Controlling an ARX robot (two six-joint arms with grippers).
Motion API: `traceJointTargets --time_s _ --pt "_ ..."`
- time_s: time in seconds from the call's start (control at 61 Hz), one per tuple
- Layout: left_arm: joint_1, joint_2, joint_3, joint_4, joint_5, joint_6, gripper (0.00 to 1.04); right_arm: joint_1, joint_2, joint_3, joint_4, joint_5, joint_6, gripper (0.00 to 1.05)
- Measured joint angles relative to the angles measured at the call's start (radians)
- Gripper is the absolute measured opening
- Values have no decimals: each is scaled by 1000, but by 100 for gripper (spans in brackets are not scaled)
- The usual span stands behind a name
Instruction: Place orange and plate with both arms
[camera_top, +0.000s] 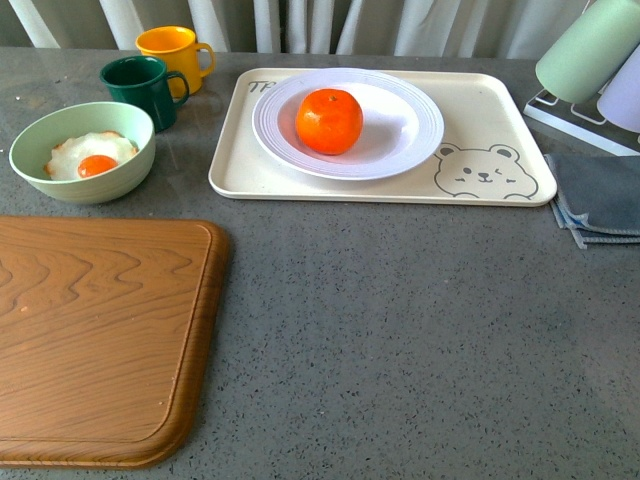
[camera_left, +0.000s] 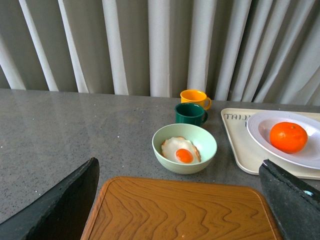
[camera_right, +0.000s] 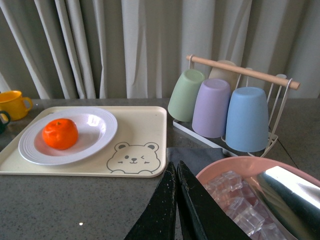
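The orange (camera_top: 329, 121) sits in the white ridged plate (camera_top: 412, 133), which rests on the cream bear tray (camera_top: 480, 130) at the back of the table. Both also show in the left wrist view, orange (camera_left: 288, 137) and plate (camera_left: 260, 131), and in the right wrist view, orange (camera_right: 60, 133) and plate (camera_right: 100, 131). Neither gripper shows in the front view. My left gripper (camera_left: 182, 197) is open and empty above the wooden cutting board (camera_left: 180, 210). My right gripper (camera_right: 176, 167) is shut and empty, well away from the tray (camera_right: 145, 135).
A pale green bowl with a fried egg (camera_top: 83, 152), a dark green mug (camera_top: 143, 90) and a yellow mug (camera_top: 175, 56) stand back left. The cutting board (camera_top: 95, 335) lies front left. A grey cloth (camera_top: 600, 195) and a cup rack (camera_right: 227, 107) are right; a pink bowl of ice (camera_right: 240, 192) is beside my right gripper.
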Motion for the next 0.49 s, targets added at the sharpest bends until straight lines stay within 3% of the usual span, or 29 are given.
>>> traceJointTargets --time_s 0.148,0.262,0.492 --pt "0 0 0 0 0 0 96 0 -33 0 -34 0 0 2" --pt "0 0 0 0 0 0 96 0 -164 0 -195 0 0 2" --pt "0 0 0 0 0 0 96 0 -204 0 -211 -2 0 2"
